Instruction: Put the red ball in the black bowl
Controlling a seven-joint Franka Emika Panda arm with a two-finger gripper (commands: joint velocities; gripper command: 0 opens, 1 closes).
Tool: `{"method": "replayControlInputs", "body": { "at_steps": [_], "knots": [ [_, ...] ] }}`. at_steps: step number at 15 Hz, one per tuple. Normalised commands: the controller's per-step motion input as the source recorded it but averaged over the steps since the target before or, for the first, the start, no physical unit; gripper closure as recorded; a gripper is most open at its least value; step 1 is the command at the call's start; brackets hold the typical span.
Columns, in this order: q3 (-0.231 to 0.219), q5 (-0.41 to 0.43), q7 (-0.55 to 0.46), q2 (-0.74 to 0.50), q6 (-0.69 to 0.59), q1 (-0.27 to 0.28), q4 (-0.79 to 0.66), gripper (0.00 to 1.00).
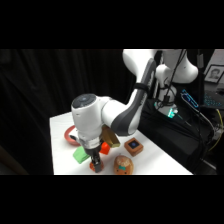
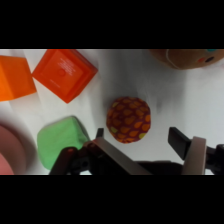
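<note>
1. Pincer (image 2: 142,145) fingers stand wide apart in the wrist view, one on each side of the red ball (image 2: 129,119); they hold nothing, and whether either tip touches the ball cannot be told.
2. Only the wrist view shows the red ball plainly: it sits on the white table (image 2: 165,90) in the gap between the fingers, dark red with lighter orange speckles.
3. Beside it in that view lies a green block (image 2: 60,140), and past that an orange-red cube (image 2: 65,72) with another orange cube (image 2: 15,75) just beside it at the picture's edge.
4. A tan rounded figure (image 2: 192,57) shows at the far edge of the wrist view, apart from the ball.
5. From the side, the pincer (image 1: 95,164) comes down at the near edge of the table (image 1: 60,125), and the ball shows only as a dim red spot at its tip.
6. Around it there stand the green block (image 1: 80,155), an orange-red cube (image 1: 104,148) and the tan figure (image 1: 122,165).
7. Farther back lie a brown square block (image 1: 134,146) and a pink-red bowl (image 1: 69,135), half hidden behind the arm.
8. Neither view shows the black bowl clearly.
</note>
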Motion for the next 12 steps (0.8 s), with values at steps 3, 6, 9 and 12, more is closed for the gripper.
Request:
{"method": "replayControlInputs", "body": {
  "at_steps": [3, 6, 9, 12],
  "knots": [
    [-0.088, -0.029, 0.11, 0.17, 0.11, 0.083, 0.16, 0.00],
    [-0.085, -0.015, 0.09, 0.16, 0.11, 0.071, 0.15, 0.00],
    [-0.066, 0.011, 0.05, 0.14, 0.10, 0.040, 0.16, 0.25],
    [-0.055, 0.021, 0.03, 0.11, 0.09, 0.025, 0.15, 0.38]
  ]
}}
